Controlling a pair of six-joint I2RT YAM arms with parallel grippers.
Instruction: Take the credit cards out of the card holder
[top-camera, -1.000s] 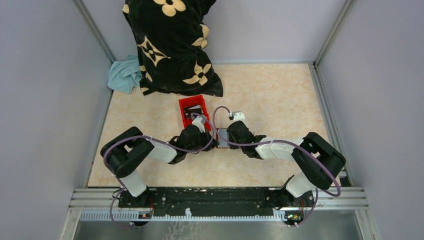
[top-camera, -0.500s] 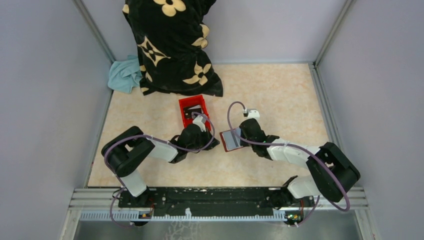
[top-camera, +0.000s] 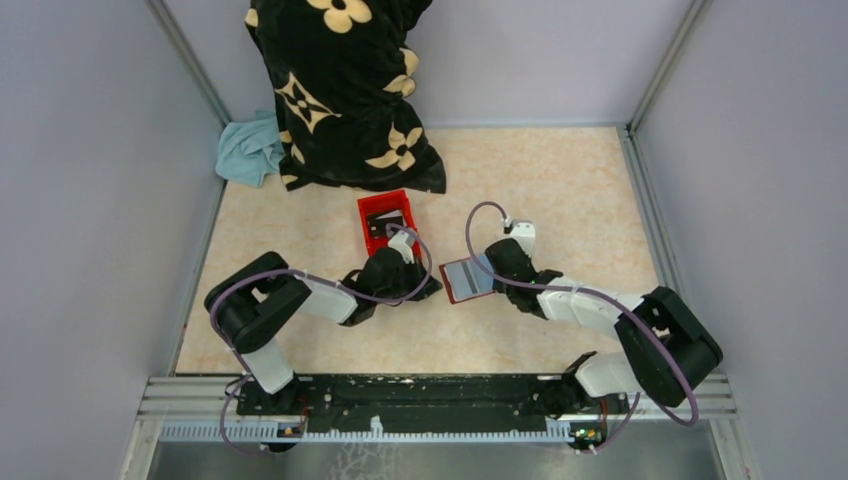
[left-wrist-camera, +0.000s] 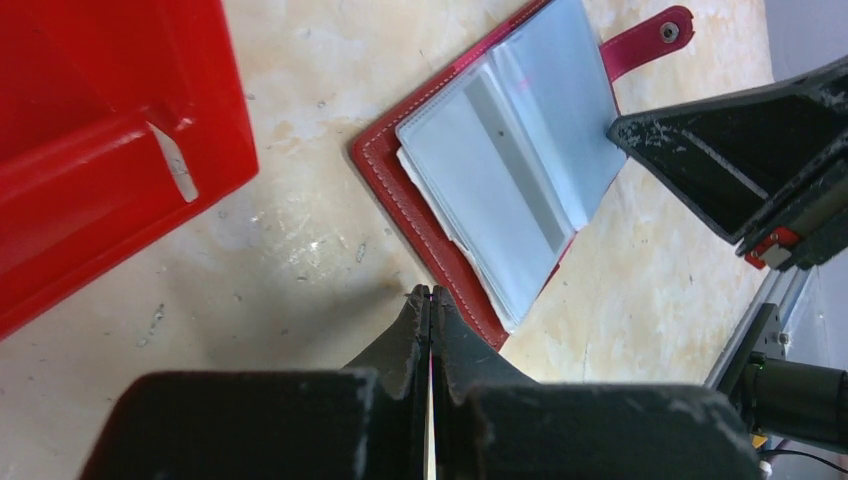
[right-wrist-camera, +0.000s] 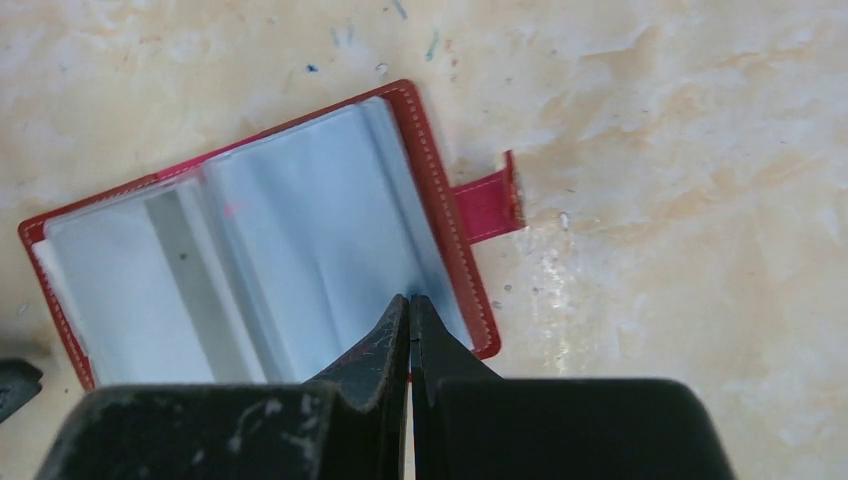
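Beige tabletop (top-camera: 560, 190) holds the open dark red card holder (top-camera: 467, 278); left gripper (left-wrist-camera: 430, 295) and right gripper (right-wrist-camera: 409, 300) closed, empty; credit cards in the pale blue-grey sleeves need pinching next.

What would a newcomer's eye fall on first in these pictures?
The dark red card holder lies open mid-table, pale blue-grey inside up, between the shut left pincer and shut right pincer. Beyond the left pincer stands a bright red box; a black flowered cloth looms at the far left.
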